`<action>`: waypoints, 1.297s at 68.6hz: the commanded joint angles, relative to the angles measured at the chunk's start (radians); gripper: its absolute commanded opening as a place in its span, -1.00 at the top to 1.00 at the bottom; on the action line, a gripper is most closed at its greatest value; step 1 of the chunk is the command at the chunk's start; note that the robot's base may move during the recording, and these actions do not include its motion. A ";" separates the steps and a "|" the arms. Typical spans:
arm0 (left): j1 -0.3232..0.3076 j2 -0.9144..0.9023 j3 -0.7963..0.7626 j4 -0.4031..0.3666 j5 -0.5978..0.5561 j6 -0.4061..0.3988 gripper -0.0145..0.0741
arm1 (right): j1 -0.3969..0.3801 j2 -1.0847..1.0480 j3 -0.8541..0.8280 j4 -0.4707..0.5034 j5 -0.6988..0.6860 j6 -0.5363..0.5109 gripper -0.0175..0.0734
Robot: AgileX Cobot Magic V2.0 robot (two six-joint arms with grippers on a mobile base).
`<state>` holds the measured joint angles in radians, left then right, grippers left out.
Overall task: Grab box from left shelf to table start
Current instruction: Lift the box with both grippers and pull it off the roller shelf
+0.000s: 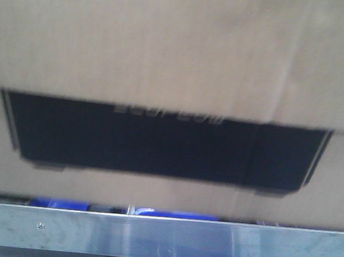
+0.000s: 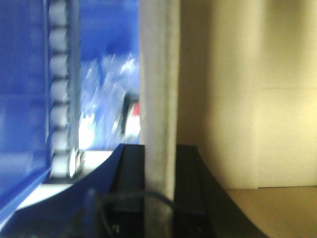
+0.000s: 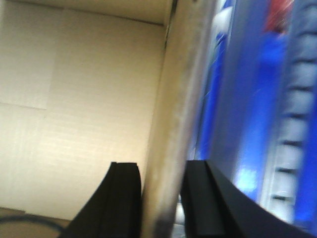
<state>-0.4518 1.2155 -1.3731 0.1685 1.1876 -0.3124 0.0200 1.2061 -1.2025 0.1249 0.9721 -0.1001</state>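
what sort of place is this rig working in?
Likely a warehouse or stockroom racking bay, though the views are tight and blurred: a printed cardboard box sits behind a screwed metal front bar, with a blue roller track alongside.

A brushed silvery metal front bar (image 1: 163, 238) with small screws spans the front view at six o'clock, catching a soft bluish sheen. Just above it runs a thin strip of blurred bright blue shapes (image 1: 171, 213).

In the left wrist view, a translucent blue plastic panel (image 2: 22, 99) fills nine o'clock. Beside it stands an upright column of pale rounded segments (image 2: 59, 89), with bright glints speckling the blue beyond.

In the right wrist view, a ribbed grey upright column (image 3: 297, 124) stands at three o'clock among smooth blue surfaces (image 3: 252, 99). A small red blur (image 3: 280, 12) shows at one o'clock.
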 commanded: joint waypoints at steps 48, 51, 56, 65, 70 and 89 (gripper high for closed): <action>-0.094 -0.589 0.380 -0.036 -0.360 -0.046 0.89 | -0.001 -0.608 0.330 0.059 -0.280 0.010 0.49; -0.094 -0.619 0.388 -0.036 -0.363 -0.046 0.89 | -0.001 -0.647 0.348 0.067 -0.285 0.010 0.49; -0.094 -0.666 0.400 -0.036 -0.367 -0.046 0.89 | -0.001 -0.712 0.372 0.084 -0.290 0.010 0.49; -0.094 -0.738 0.407 -0.040 -0.367 -0.039 0.89 | -0.001 -0.822 0.388 0.111 -0.285 0.010 0.49; -0.094 -0.772 0.407 -0.057 -0.367 -0.039 0.89 | -0.001 -0.876 0.388 0.122 -0.277 0.010 0.49; -0.094 -0.869 0.407 -0.149 -0.367 -0.013 0.89 | -0.001 -1.002 0.388 0.159 -0.273 0.010 0.49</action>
<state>-0.5311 0.3690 -0.9214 0.1214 1.0092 -0.3152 0.0220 0.2039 -0.7895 0.3099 0.8326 -0.0747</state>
